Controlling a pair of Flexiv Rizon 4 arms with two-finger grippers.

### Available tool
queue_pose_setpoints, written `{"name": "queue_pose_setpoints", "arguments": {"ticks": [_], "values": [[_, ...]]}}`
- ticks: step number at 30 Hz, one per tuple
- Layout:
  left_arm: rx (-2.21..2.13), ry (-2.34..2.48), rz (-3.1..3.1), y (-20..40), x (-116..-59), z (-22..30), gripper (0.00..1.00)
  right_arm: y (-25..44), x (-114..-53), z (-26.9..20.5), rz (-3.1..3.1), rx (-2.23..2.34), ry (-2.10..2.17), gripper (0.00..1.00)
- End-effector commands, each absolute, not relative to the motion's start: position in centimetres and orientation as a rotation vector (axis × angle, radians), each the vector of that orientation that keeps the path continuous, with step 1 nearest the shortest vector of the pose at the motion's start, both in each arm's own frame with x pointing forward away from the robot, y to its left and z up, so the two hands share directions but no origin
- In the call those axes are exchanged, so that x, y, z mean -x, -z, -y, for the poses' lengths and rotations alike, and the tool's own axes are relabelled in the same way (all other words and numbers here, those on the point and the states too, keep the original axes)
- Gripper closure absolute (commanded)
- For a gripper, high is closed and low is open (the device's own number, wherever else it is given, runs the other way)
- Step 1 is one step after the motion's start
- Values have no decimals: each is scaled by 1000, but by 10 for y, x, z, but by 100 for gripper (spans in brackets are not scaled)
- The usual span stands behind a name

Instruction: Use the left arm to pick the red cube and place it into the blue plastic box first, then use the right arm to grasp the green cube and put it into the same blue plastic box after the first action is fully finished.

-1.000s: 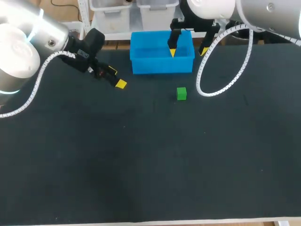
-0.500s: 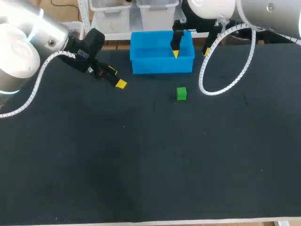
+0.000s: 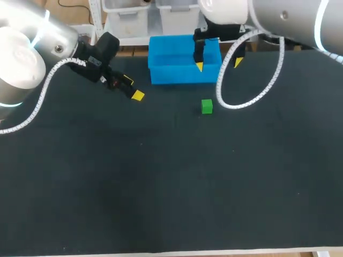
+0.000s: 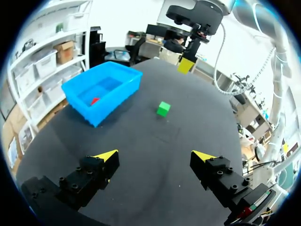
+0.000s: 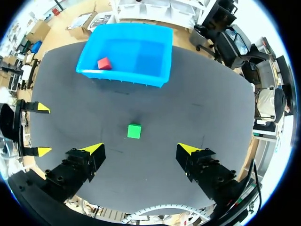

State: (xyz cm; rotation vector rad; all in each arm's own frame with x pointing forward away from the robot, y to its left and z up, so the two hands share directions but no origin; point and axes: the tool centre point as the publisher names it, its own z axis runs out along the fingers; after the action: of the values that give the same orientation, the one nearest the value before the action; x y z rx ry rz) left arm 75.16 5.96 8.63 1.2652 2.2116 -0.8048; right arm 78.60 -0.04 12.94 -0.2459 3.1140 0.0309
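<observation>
step: green cube (image 5: 134, 131) grab | right gripper (image 5: 140, 148) splayed, empty | left gripper (image 4: 154, 155) splayed, empty | centre over cube, drop straight, then pinch

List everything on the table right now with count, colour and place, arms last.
blue plastic box: one, blue, at the middle of the table's far edge.
red cube: one, red, inside the blue plastic box, on its floor near one end.
green cube: one, green, on the table in front of the box, apart from it.
table: one, black top, carrying the box and the green cube.
left gripper: one, yellow tips, open and empty, to the left of the box.
right gripper: one, yellow tips, open and empty, by the box's right end, with the green cube ahead of its fingers.
</observation>
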Motion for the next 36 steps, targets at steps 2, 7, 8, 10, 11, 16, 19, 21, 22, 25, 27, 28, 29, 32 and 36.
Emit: {"name": "queue_pose_setpoints", "arguments": {"ticks": [2,7,8,10,11,16,19,21,22,25,27,28,29,32,36], "values": [[-1267,808,-2206,-85,-752,-60,0,-128,-794,-13,-3144,206,14,0],[-1267,808,-2206,-85,-752,-60,0,-126,-794,-19,-3147,166,25,0],[-1267,808,-2206,-85,-752,-60,0,-126,-794,-20,-3146,159,25,0],[-1267,808,-2206,-85,-752,-60,0,-124,-794,-23,-3145,150,21,0],[-1267,808,-2206,-85,-752,-60,0,-123,-794,-24,-3143,144,17,0],[-1267,808,-2206,-85,-752,-60,0,-116,-791,-29,-3131,134,-9,0],[-1267,808,-2206,-85,-752,-60,0,-106,-787,-29,-3125,128,-21,0],[-1267,808,-2206,-85,-752,-60,0,-97,-786,-28,-3128,126,-19,0],[-1267,808,-2206,-85,-752,-60,0,-92,-785,-27,-3131,124,-15,0],[-1267,808,-2206,-85,-752,-60,0,-77,-783,-25,-3144,124,9,0],[-1267,808,-2206,-85,-752,-60,0,-69,-782,-23,-3152,126,24,0],[-1267,808,-2206,-85,-752,-60,0,-66,-782,-21,-3156,119,23,0],[-1267,808,-2206,-85,-752,-60,0,-64,-782,-21,-3158,118,24,0],[-1267,808,-2206,-85,-752,-60,0,-55,-784,-19,-3162,114,25,0],[-1267,808,-2206,-85,-752,-60,0,-44,-788,-17,-3150,122,26,0]]}}
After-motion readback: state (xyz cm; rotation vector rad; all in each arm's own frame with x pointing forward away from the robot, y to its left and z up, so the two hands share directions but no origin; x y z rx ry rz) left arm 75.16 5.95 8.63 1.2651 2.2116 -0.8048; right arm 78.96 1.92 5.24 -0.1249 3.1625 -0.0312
